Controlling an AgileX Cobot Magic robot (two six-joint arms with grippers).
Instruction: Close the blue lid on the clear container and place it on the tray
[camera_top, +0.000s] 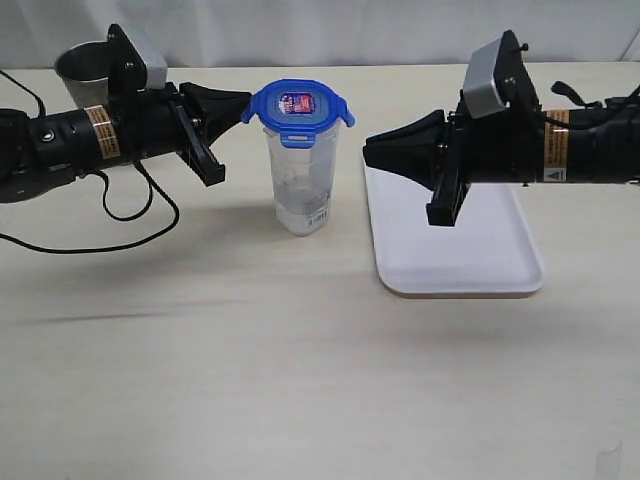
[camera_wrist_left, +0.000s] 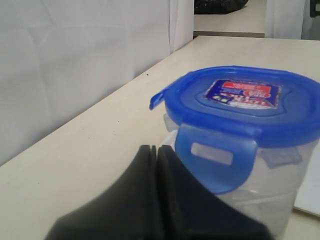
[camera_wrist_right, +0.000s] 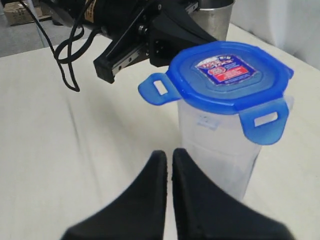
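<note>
So: both my grippers were clenched, jaws pressed together, holding nothing. Left gripper (camera_top: 243, 99) lay level, tip right at edge of lid (camera_top: 298, 104); contact unclear. Right gripper (camera_top: 368, 150) hung near tray's (camera_top: 480, 262) left edge, pointed at container (camera_top: 303, 185), gap between. Lid sat atop container, side tabs flared outward, front tab hanging down. Container stood upright on table (camera_top: 250, 350), just left of tray, not on it. Cup (camera_top: 82, 62) stood behind left gripper.
</note>
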